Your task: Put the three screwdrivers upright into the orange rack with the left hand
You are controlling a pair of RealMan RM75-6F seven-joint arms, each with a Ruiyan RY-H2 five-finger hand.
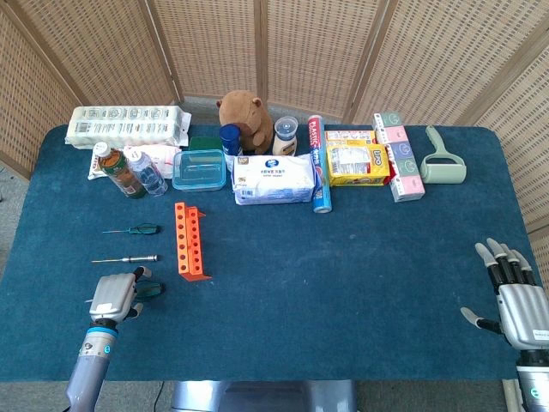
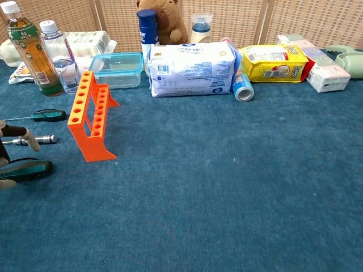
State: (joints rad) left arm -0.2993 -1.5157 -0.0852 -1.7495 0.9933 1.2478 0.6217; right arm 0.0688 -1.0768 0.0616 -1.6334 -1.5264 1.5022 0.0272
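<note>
Screwdriver number one about to get grabbed, none racked yet.

Nearest screwdriver, the fat teal-and-black handled one, lies flat on the blue table at near left, with the left hand sitting right over its shaft end; fingers look curled down around it, but I can't tell if they've actually pinched it. The silver screwdriver and thin green screwdriver lie just beyond, all left of the orange rack, which is empty. Next move, I'd guess: close on the handle, lift, tip it upright, line it up with a hole. Right hand idles at near right, fingers spread, holding nothing.
</note>
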